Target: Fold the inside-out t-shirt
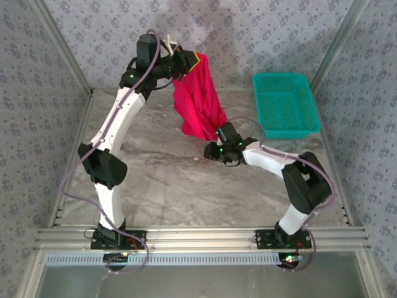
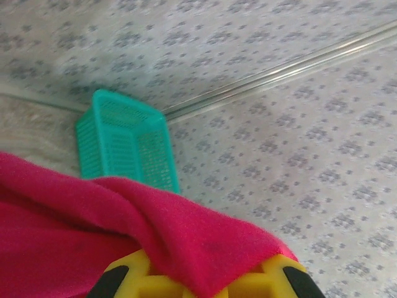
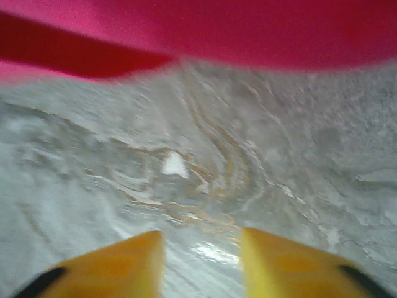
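Inside-out t-shirt (image 1: 198, 102), bright red, hangs bunched in the upper middle of the overhead view, its lower edge close to the marbled worktop (image 1: 161, 180). Left end effector (image 1: 185, 62) pinches its top, with cloth draped over the yellow fingers (image 2: 267, 279). Right end effector (image 1: 218, 134) sits at the dangling hem, jaws partly apart with nothing between them. Risk: held by one pinch, the cloth could slip free, or the right jaws could close on several bunched layers, or on air. Teal mesh basket (image 1: 284, 104) stands near at upper right; a swinging hem could snag its rim
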You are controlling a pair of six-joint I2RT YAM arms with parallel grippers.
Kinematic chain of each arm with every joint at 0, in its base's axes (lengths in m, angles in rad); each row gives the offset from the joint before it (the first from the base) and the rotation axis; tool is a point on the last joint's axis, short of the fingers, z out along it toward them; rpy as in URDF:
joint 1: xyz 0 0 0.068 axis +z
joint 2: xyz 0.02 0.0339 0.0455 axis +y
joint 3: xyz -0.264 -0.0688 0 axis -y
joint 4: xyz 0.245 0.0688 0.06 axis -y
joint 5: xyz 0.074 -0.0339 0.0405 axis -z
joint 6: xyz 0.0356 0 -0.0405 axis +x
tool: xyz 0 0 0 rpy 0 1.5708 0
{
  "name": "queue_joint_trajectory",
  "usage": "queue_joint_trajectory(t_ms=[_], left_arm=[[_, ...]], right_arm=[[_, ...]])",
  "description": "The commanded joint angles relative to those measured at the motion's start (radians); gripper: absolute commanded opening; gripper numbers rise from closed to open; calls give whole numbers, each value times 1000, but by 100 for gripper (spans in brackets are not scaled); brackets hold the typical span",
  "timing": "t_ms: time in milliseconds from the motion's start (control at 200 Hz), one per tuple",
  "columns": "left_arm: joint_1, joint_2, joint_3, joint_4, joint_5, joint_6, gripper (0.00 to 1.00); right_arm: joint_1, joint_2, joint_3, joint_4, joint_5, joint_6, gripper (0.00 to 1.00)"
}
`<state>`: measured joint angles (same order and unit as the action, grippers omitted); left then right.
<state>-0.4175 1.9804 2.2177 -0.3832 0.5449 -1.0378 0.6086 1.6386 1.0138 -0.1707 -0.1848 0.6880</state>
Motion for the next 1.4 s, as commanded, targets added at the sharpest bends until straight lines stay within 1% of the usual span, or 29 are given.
queue_joint_trajectory(t_ms=[0,120,250,295,360,410,445,470,520,560,695,805,899,959,1004,1064,1099,1109,1114,1124,1129,1134,1144,1154,1164,1174,1219,1279,1394], left_arm=[[-13,-36,-31,26,-34,-4,0],[-20,-38,-50,28,-50,-11,0],[-30,-45,-60,29,-51,-16,0],[-32,-50,-64,30,-52,-15,0],[-32,-58,-66,27,-54,-13,0],[-31,-63,-65,23,-62,-11,0],[-30,-66,-64,24,-67,-13,0],[-30,-68,-60,24,-71,-14,0],[-27,-64,-46,26,-79,-17,0],[-24,-56,-26,24,-87,-21,0],[-5,22,112,-7,-113,-42,0],[3,148,347,-96,-113,-60,0],[5,281,611,-208,-108,-74,0],[6,348,743,-250,-91,-93,0],[5,377,802,-268,-73,-104,0],[4,386,818,-289,-49,-109,0],[1,384,818,-306,-40,-100,0],[-1,384,818,-320,-39,-96,0],[-2,383,818,-324,-38,-94,0],[-3,382,818,-334,-35,-91,0],[-4,382,818,-336,-35,-87,0],[-5,381,819,-339,-33,-85,0],[-6,381,818,-348,-30,-81,0],[-7,379,818,-352,-28,-75,0],[-8,378,817,-359,-24,-71,0],[-10,377,817,-364,-20,-65,0],[-16,371,817,-390,0,-43,0],[-19,365,817,-425,28,-9,0],[-21,352,817,-492,76,57,0]], right_arm=[[-4,-64,-13,134,-41,27,65],[19,-43,54,150,1,-1,81],[31,63,210,90,87,-51,83],[31,116,272,61,124,-107,83],[34,178,346,41,162,-158,79],[38,216,390,32,184,-191,68],[43,235,416,24,191,-209,55],[48,245,430,16,194,-218,43],[63,253,441,4,188,-227,13],[83,248,429,4,185,-234,0],[204,216,323,33,197,-270,0],[284,219,214,82,231,-240,0],[305,255,118,150,194,-174,0],[312,272,98,152,194,-157,0],[312,267,85,149,199,-150,0],[302,240,80,125,210,-157,0],[293,215,83,99,218,-166,13],[290,206,84,90,220,-170,18],[287,197,84,83,221,-174,23],[284,189,85,75,222,-178,29],[284,189,85,75,222,-178,29],[279,178,85,67,222,-182,34],[277,173,85,64,222,-183,36],[272,157,83,55,222,-188,44],[270,151,82,52,222,-190,46],[265,132,80,43,222,-195,52],[249,74,64,28,221,-208,63],[225,0,38,17,208,-222,65],[157,-149,-13,13,144,-250,65]])
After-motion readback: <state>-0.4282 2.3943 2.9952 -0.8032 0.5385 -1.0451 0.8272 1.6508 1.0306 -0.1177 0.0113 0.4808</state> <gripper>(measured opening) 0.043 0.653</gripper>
